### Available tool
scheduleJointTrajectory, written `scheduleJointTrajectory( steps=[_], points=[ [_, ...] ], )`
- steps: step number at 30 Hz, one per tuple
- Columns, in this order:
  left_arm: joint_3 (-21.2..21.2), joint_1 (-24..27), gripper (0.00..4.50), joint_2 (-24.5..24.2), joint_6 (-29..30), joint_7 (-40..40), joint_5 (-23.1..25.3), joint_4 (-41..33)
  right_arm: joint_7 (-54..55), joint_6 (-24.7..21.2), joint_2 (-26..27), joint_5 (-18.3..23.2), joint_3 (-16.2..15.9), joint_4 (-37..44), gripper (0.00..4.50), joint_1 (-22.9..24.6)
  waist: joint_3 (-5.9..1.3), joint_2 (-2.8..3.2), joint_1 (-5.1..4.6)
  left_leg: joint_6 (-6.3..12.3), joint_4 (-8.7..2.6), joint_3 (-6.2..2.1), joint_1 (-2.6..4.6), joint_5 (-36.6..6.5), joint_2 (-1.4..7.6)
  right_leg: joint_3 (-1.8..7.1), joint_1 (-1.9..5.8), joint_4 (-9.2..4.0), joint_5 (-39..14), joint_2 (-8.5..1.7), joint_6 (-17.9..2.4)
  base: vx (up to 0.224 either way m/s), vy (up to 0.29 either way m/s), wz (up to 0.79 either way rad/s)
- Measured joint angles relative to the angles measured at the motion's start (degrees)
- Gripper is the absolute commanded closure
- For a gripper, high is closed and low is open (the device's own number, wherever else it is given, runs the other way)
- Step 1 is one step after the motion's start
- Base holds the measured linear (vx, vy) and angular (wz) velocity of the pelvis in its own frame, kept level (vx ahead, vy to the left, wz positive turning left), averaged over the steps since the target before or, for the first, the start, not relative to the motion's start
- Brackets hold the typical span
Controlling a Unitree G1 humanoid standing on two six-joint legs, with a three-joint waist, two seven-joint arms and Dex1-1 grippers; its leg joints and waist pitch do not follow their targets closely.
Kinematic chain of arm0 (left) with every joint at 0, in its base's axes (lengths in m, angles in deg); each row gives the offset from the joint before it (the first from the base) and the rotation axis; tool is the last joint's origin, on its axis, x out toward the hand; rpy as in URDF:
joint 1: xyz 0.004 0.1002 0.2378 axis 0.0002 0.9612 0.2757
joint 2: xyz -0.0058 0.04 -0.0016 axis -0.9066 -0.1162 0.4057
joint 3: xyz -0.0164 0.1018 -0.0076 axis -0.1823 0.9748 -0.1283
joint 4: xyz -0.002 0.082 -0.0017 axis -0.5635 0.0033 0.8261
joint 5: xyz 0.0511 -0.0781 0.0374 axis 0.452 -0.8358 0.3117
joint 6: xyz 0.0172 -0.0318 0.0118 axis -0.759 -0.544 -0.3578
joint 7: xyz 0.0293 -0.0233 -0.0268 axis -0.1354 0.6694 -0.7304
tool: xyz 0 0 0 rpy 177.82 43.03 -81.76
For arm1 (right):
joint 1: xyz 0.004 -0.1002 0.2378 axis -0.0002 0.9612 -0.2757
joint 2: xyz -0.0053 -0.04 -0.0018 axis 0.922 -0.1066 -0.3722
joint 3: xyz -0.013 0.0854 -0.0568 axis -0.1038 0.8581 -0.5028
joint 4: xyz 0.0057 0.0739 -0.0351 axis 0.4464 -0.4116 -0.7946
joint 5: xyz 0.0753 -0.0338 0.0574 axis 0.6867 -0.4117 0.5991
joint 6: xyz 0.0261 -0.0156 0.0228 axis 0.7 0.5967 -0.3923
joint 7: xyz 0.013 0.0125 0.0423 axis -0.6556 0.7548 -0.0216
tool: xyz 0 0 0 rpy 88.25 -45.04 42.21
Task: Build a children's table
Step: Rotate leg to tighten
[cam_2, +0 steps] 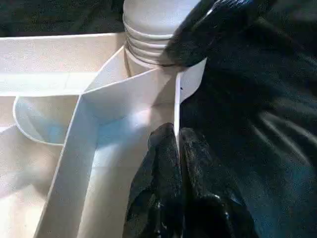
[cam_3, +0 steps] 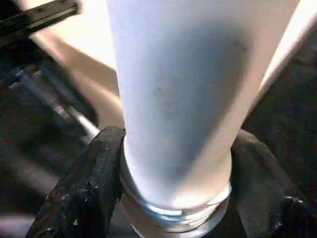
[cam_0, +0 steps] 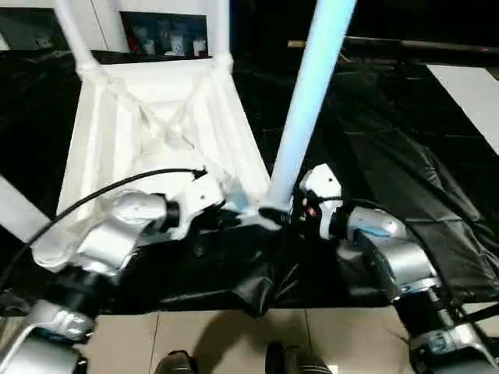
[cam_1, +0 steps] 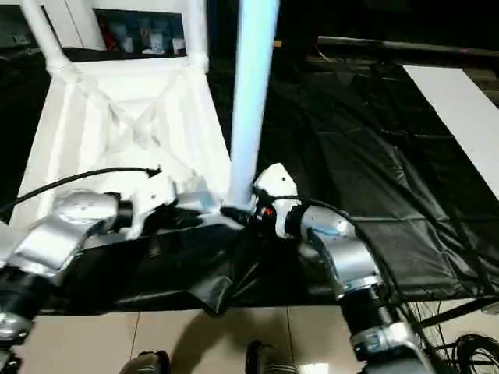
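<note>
The children's table top (cam_0: 156, 132) lies upside down on a black sheet, its ribbed underside facing up. Two white legs (cam_0: 74, 31) (cam_0: 218, 27) stand in its far corners. A third leg (cam_0: 308, 93) rises from the near right corner socket, leaning slightly right. My right gripper (cam_3: 176, 148) is shut on this leg's base, with one black finger (cam_3: 86, 183) on each side just above the threaded end. My left gripper (cam_2: 177, 136) is shut on the thin rim wall (cam_2: 176, 99) of the table top, right beside that socket.
The black sheet (cam_0: 390, 156) covers the work table around the table top. A glass-door cabinet (cam_0: 164, 35) stands behind it and a white board (cam_0: 472, 93) lies at the far right. Tiled floor (cam_0: 234, 335) runs along the near edge. A white bar (cam_0: 15, 210) crosses the left edge.
</note>
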Motion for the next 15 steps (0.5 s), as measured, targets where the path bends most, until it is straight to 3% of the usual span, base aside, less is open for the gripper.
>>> scheduleJointTrajectory(
  steps=[6, 9, 10, 12, 13, 14, 15],
  points=[
    [0.4, -5.8, 4.5, 8.7, 3.2, 10.6, 3.1, 8.2, 22.0, -1.6, 8.8, -3.6, 4.5, -3.8, 1.79, -1.4, -0.11, 0.44, -0.24, 0.02, -0.94, -0.15, 0.41, 0.0, -0.11, -0.56, 0.93, -2.56, 0.0, -0.11, 0.1, 0.0, 0.0, 0.0],
    [0.4, -8.5, 4.5, 12.4, 5.0, 15.5, 4.1, 11.8, 31.1, -1.5, 11.6, -4.7, 6.2, -7.8, 1.8, -4.2, 0.18, 1.03, -0.37, 0.06, -1.24, -0.6, 0.52, 0.0, -0.05, -2.14, 1.92, -4.66, -0.1, -0.58, 0.1, -0.031, 0.041, -0.06],
    [0.4, -9.1, 4.5, 13.4, 5.3, 16.7, 4.3, 12.8, 33.2, -1.3, 12.3, -5.3, 6.3, -9.2, 1.8, -5.3, 0.44, 1.48, -0.64, 0.16, -1.37, -0.86, 0.67, -0.1, -0.04, -3.39, 2.58, -5.58, -0.1, -1.09, 0.1, -0.037, 0.076, -0.05],
    [0.3, -9.6, 4.5, 14.0, 5.4, 17.6, 4.5, 13.8, 35.0, -1.1, 12.8, -5.5, 6.3, -10.4, 1.8, -6.1, 0.75, 1.94, -1.07, 0.4, -1.54, -1.09, 0.84, -0.2, 0.02, -4.64, 3.34, -6.52, -0.3, -1.58, 0.2, -0.034, 0.067, -0.03],
    [0.4, -10.1, 4.5, 14.3, 5.1, 17.7, 4.6, 14.6, 35.2, -0.5, 12.9, -5.9, 6.4, -11.0, 1.8, -6.2, 1.18, 2.19, -0.59, 0.42, -1.8, -0.85, 0.85, -0.2, 0.01, -4.5, 3.47, -4.0, -1.8, -1.95, 0.0, -0.072, 0.022, 0.06],
    [0.7, -10.6, 4.5, 14.7, 5.0, 17.7, 5.0, 15.5, 35.3, -0.2, 12.8, -6.1, 6.6, -11.0, 1.8, -5.8, 1.35, 1.96, -0.24, 0.43, -1.79, 0.07, 1.0, -0.2, -0.01, -3.24, 3.43, 0.1, -4.1, -2.14, -1.0, 0.003, -0.071, 0.31],
    [0.8, -10.9, 4.5, 14.9, 4.7, 17.8, 5.5, 15.9, 35.2, 0.0, 12.7, -6.2, 6.8, -11.1, 1.8, -5.8, 0.95, -0.29, 0.3, 0.43, -1.65, 1.97, 1.9, -0.2, -0.13, -0.72, 3.35, 2.31, -5.3, -2.34, 0.2, 0.003, -0.071, 0.31]
  ],
)
